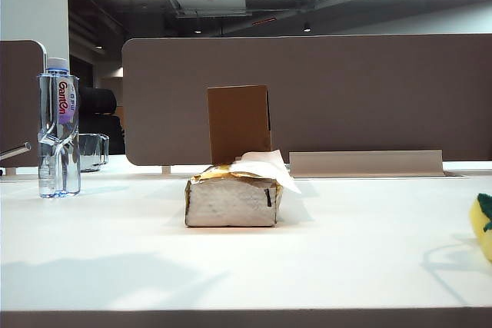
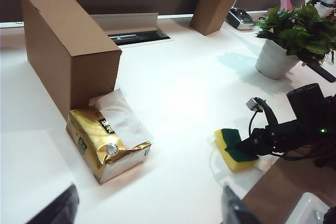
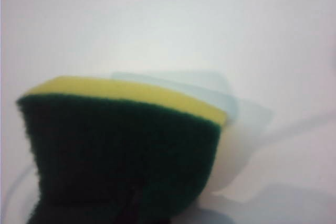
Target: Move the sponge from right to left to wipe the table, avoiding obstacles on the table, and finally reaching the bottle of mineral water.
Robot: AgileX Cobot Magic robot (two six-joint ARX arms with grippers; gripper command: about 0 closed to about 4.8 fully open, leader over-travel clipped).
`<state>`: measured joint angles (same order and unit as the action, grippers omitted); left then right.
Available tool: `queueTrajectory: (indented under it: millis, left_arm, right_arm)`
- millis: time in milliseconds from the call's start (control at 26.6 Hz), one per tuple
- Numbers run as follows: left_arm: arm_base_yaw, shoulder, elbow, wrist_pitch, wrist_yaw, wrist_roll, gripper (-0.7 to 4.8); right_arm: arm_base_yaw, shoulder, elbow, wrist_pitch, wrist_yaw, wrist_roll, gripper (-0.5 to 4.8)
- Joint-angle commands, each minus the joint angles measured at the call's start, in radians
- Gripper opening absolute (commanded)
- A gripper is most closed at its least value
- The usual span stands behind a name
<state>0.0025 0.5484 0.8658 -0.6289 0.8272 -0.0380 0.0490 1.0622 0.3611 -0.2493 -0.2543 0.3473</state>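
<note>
The yellow sponge with its dark green layer lies near the table's right front edge; it also shows at the right border of the exterior view as the sponge. My right gripper is shut on it, and the sponge takes up the lower left of the right wrist view, hiding the fingers. My left gripper hangs open above bare table, well short of the tissue pack. The tissue pack lies mid-table in front of the upright cardboard box. The bottle of mineral water stands at the far left.
A short glass cup stands just behind the bottle. A brown partition closes the back. A potted plant, a second cardboard box and a small device stand at the far right. A cable slot runs by the partition.
</note>
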Motion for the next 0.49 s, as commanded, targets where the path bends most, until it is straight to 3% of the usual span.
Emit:
queueTrajectory:
  millis: [38,225,488]
  left_arm:
    - [-0.001,-0.002,0.007,0.006,0.008,0.004,3.49]
    - [-0.001,-0.002,0.007,0.006,0.008,0.004,3.49]
    - [-0.001,-0.002,0.007,0.006,0.008,0.004,3.49]
  right_arm:
    - [0.056,0.005,-0.009,-0.023,0.0,0.027,-0.09]
    - [0.2,0.007,-0.009,0.046,0.101,0.117,-0.09]
    - [0.341,0.068,-0.009,0.145,0.148,0.226,-0.09]
